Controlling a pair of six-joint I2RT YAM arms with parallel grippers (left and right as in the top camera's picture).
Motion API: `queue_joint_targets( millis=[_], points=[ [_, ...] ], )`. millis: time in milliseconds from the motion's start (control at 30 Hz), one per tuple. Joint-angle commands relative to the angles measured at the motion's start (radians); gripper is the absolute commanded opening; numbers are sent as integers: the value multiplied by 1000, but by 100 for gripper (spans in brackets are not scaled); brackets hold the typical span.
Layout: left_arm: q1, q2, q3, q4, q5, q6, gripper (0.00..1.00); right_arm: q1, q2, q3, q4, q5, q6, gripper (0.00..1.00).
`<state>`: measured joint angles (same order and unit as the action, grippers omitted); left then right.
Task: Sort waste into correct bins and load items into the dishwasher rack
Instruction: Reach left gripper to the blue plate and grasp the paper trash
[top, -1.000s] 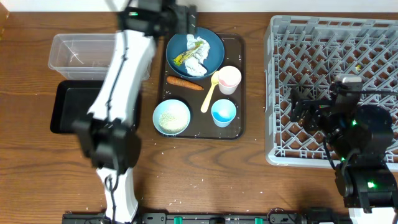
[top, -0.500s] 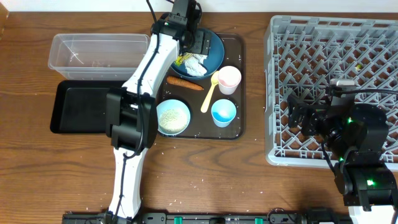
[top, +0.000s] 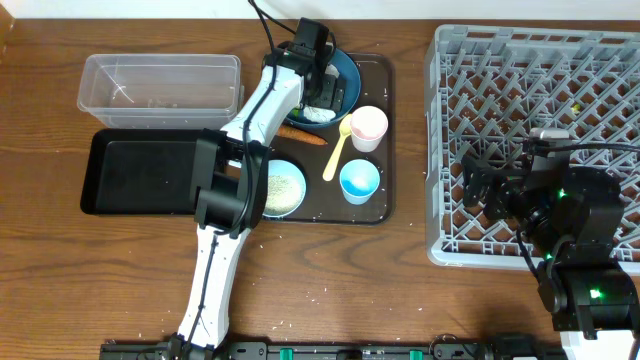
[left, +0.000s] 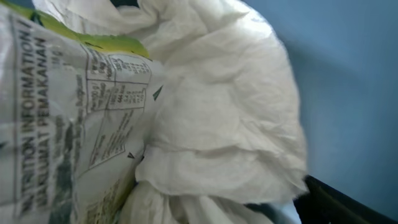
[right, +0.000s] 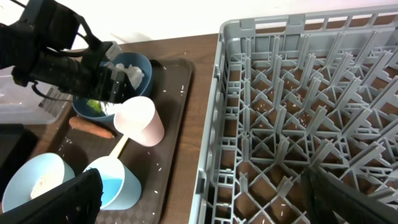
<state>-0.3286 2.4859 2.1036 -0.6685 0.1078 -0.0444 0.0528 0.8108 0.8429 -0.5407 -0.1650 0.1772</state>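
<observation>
Reaching over the far end of the dark brown serving tray, the left claw sits low on the dark blue plate, right up against the crumpled white paper and the yellow-green wrapper with its printed nutrition panel. Those two fill the wrist view, and this claw stands wide open, gripping nothing. Nearer the robot on the same tray lie the orange carrot and the yellow spoon. The pink cup stands just beside the spoon, the small light blue cup in front of it, and the light blue bowl holds white rice. On the worktop left of the serving tray, the clear tub sits behind the black tray. The right claw hangs over the left part of the grey rack, fingers spread wide, holding nothing.
</observation>
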Motion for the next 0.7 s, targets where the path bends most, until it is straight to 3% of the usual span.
queue_joint_targets(
  millis=[0,67,100,167,200,333,667],
  points=[
    [2,27,26,0,-13,14,95,6,-3,24,-6,-8,9,99],
    [2,45,26,0,-12,14,85,6,-3,24,-10,-8,9,99],
    [2,56,26,-1,-12,14,74,6,-3,24,-11,-8,9,99],
    [2,60,26,-5,-12,14,42,6,-3,24,-14,-8,9,99],
    [2,60,26,-5,-11,14,33,6,-3,24,-17,-8,9,99],
    [2,40,29,-3,-11,14,9,6,-3,24,-20,-8,9,99],
    [6,-193,29,-19,-12,-28,6,6,-3,24,-20,-8,9,99]
  ],
)
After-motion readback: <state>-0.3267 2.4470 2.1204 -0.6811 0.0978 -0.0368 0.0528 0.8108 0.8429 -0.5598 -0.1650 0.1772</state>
